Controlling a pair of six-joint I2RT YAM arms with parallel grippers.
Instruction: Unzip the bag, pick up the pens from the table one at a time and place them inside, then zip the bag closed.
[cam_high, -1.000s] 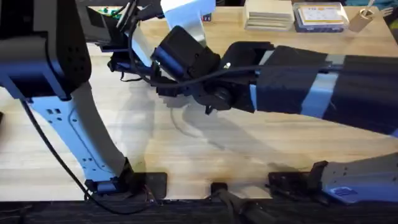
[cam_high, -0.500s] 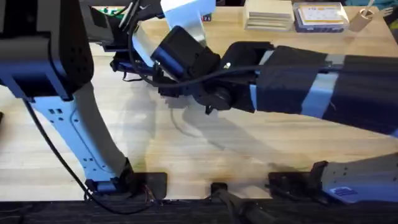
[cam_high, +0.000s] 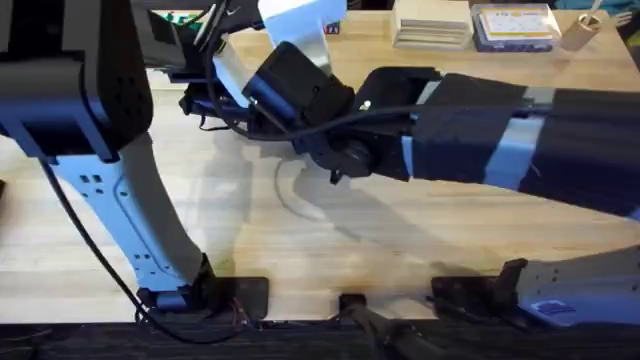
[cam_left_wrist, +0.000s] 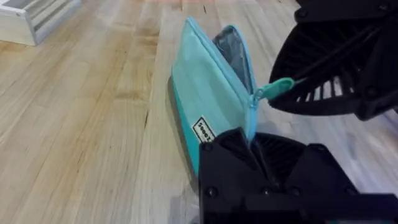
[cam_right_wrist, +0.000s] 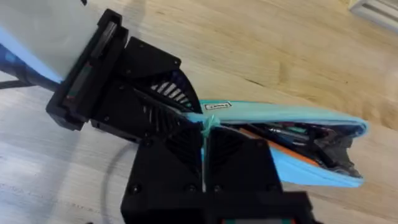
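Observation:
The light-blue bag (cam_left_wrist: 211, 93) lies on its edge on the table (cam_left_wrist: 81, 124), its mouth gaping at the far end. My left gripper (cam_left_wrist: 252, 142) is closing on the bag's near end, beside the small label. The teal zipper pull (cam_left_wrist: 273, 89) sits close to that end, and my right gripper (cam_right_wrist: 204, 134) is shut on it. In the right wrist view an orange pen (cam_right_wrist: 283, 142) and a dark pen (cam_right_wrist: 298, 130) lie inside the open bag (cam_right_wrist: 311, 168). From overhead, the right arm (cam_high: 470, 130) reaches across to the left arm (cam_high: 90, 110) and covers the bag.
A white tray (cam_left_wrist: 31, 15) stands on the table beyond the bag. At the far right edge sit a stack of pale boxes (cam_high: 430, 22), a blue box (cam_high: 512, 25) and a small cup (cam_high: 580, 30). Bare wood stretches in front of the arms (cam_high: 330, 250).
The two grippers have shifted very slightly at the bag. The right hold is unchanged; the left gripper was open and is now closing.

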